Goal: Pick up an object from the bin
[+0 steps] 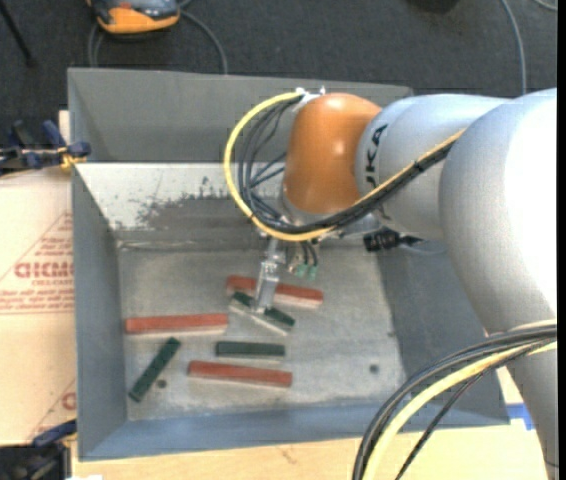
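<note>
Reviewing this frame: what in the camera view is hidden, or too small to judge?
- Camera view: the tool covers the middle of the red bar beneath it.
- Whether the tool touches the short green bar at its tip or hovers over it cannot be told from above.
- The arm hides part of the right wall of the bin.
- A dark speck on the floor is too small to identify.
</note>
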